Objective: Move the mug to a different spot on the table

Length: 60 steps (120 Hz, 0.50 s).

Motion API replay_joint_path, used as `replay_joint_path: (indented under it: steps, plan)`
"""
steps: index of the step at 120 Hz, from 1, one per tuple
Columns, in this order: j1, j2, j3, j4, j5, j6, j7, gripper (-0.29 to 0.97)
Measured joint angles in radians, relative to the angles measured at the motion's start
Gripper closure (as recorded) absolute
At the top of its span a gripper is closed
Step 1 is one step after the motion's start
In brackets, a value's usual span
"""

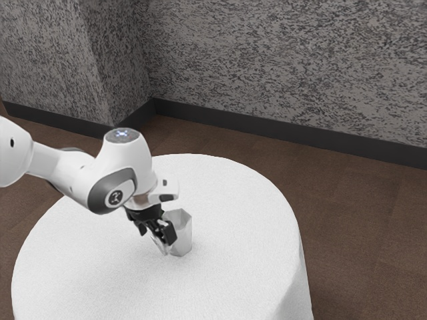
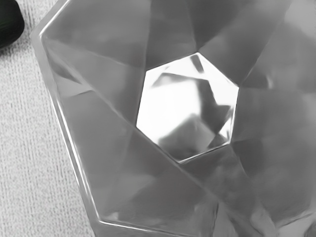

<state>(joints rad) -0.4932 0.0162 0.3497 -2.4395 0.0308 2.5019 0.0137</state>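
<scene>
A grey, faceted mug [image 1: 181, 232] stands upright on the round white table [image 1: 233, 200], near its middle. My black gripper [image 1: 159, 235] is down at the mug's wall on the exterior view's left, tilted, with its fingers spread across that rim. In the wrist view I look straight down into the mug [image 2: 187, 113], onto its bright six-sided bottom. One black fingertip [image 2: 7, 24] shows outside the rim, with a strip of tablecloth between it and the mug. The gripper is open; the second finger is hidden.
The white cloth-covered table drops off at its round edge [image 1: 297, 253] toward the exterior view's right. Brown floor [image 1: 360, 213] and speckled grey walls [image 1: 287, 60] surround it. Bare tabletop lies on all sides of the mug.
</scene>
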Motion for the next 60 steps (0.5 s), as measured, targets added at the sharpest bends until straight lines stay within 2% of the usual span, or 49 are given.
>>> replay_joint_path:
  steps: [20,48,60]
  plan:
    - [-0.005,0.003,0.000,-0.013,0.001,0.028,-0.022,0.09]
    - [0.018,0.005,0.000,-0.015,0.009,0.053,-0.037,0.27]
    - [0.029,0.006,0.000,-0.015,0.011,0.059,-0.039,0.38]
